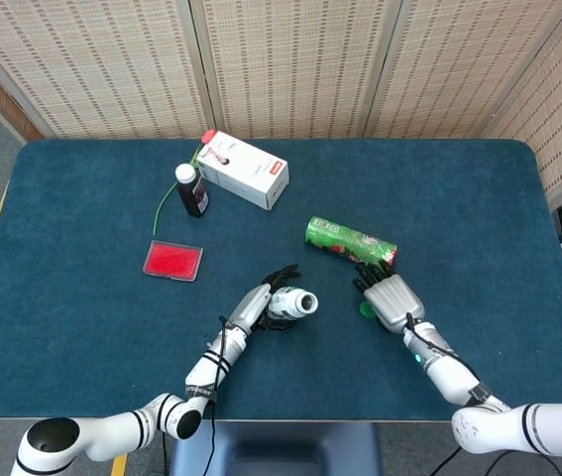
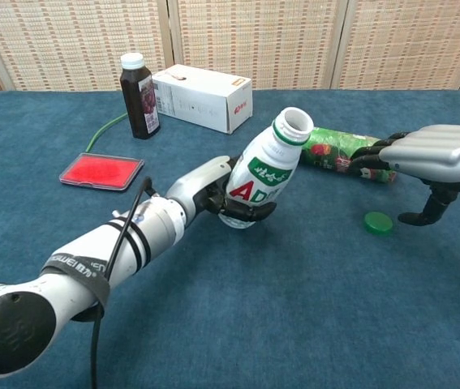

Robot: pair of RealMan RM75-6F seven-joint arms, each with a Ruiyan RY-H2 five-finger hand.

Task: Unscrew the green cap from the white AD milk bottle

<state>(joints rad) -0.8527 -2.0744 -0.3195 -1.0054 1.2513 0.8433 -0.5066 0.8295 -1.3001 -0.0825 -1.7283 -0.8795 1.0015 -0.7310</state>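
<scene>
Two hands working over a blue table, largest things first. Lying near the back, a white carton box, contents hidden. Lying on its side toward the right, a green printed cylinder, closed, contents not showing. Leaning tilted near the front middle, the white AD milk bottle, mouth uncapped and pointing right and up; whether anything is inside cannot be told. Gripping the bottle's lower body, the left hand, fingers wrapped under and around it. Hovering just right of it, the right hand, palm down, fingers spread and curved, holding nothing. Resting flat on the table below that hand's fingertips, apart from them, the green cap, off the bottle. Standing upright beside the carton, a dark juice bottle with a white cap, filled with dark liquid. Lying flat at left, a red shallow tray. Trailing from behind the dark bottle, a thin green cord.
</scene>
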